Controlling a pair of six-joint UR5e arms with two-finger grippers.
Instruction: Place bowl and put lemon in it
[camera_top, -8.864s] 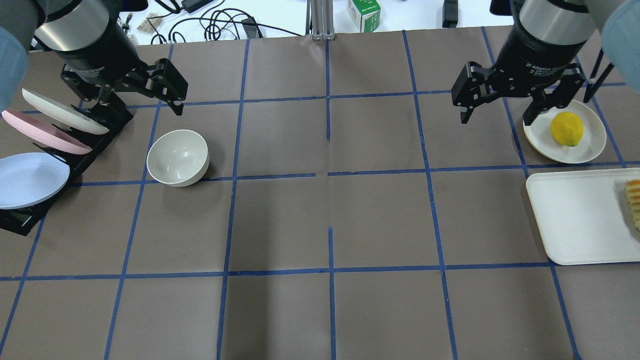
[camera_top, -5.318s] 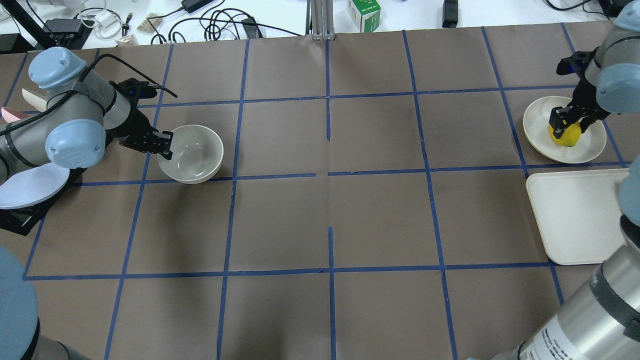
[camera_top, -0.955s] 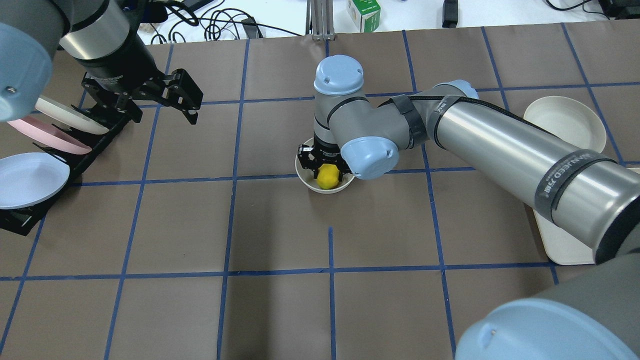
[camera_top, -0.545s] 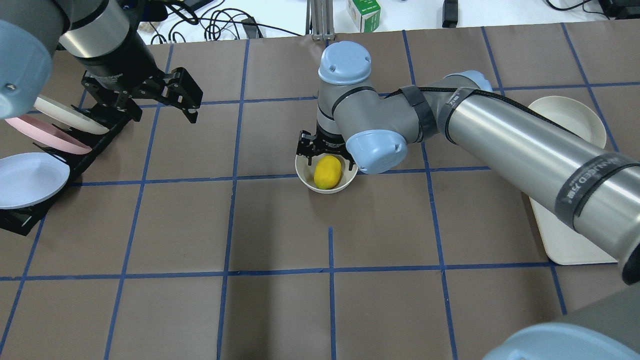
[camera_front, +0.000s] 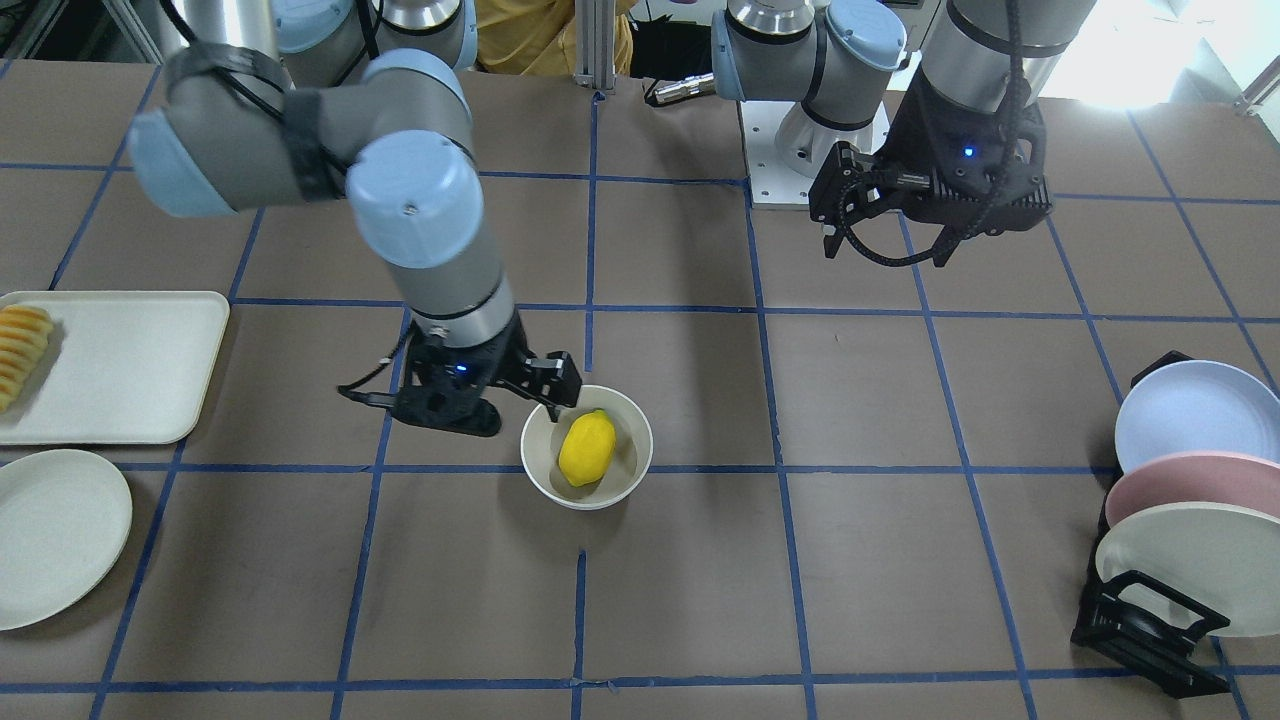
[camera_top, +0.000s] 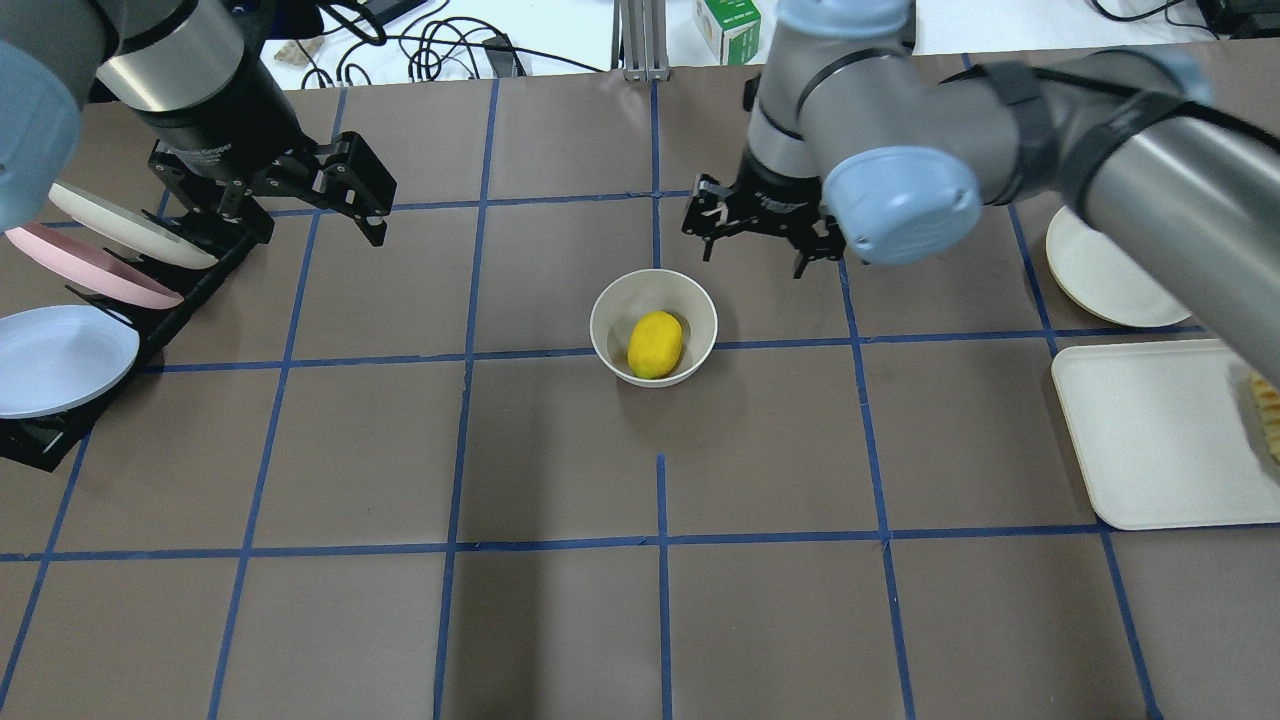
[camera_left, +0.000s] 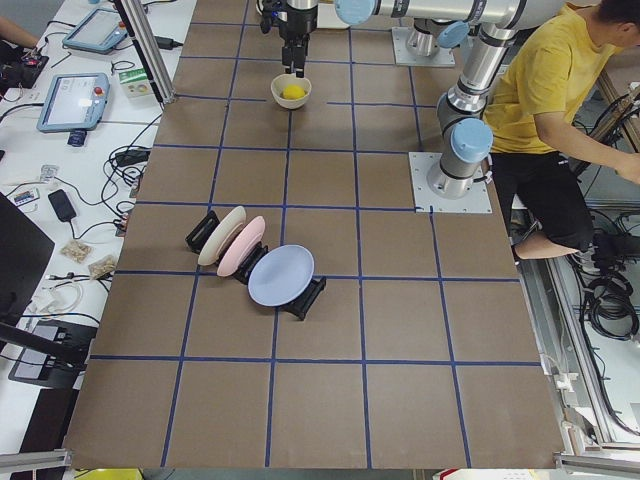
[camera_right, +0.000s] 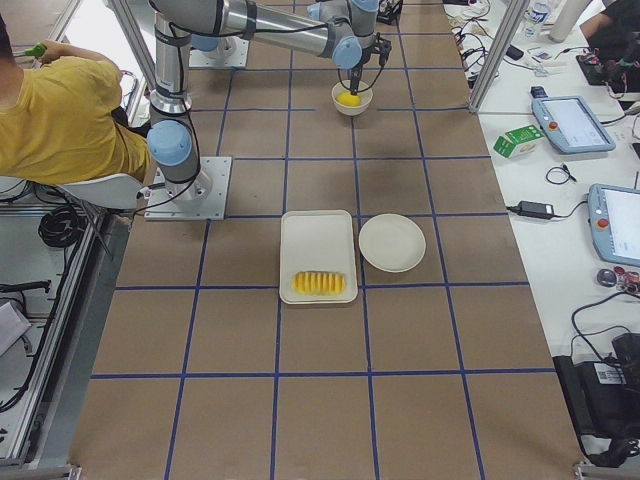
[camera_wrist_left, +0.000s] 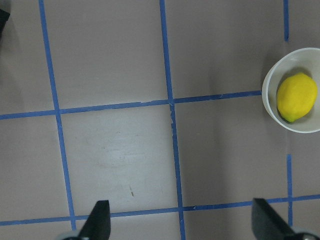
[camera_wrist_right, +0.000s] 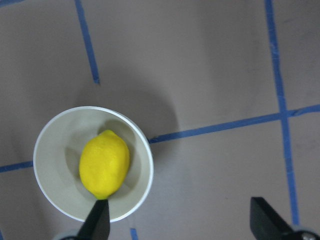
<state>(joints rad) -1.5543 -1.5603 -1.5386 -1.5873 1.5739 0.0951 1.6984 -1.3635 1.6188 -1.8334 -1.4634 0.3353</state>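
Observation:
The off-white bowl (camera_top: 602, 322) stands upright near the table's middle, and the yellow lemon (camera_top: 655, 344) lies inside it. They also show in the front view, bowl (camera_front: 637, 440) and lemon (camera_front: 586, 448), and in both wrist views, lemon (camera_wrist_left: 296, 96) and lemon (camera_wrist_right: 104, 163). My right gripper (camera_top: 752, 252) is open and empty, raised just behind and to the right of the bowl. My left gripper (camera_top: 300, 225) is open and empty, raised at the far left near the plate rack.
A black rack with three pastel plates (camera_top: 70, 290) stands at the left edge. A flat off-white plate (camera_top: 1110, 275) and a white tray (camera_top: 1150, 430) with a ridged piece of bread lie at the right. A person in yellow (camera_left: 560, 90) sits behind the robot.
My right gripper has let go of the lemon, risen and pulled back to the right of the bowl. The lemon now lies free in the bowl. The left arm has hardly moved.

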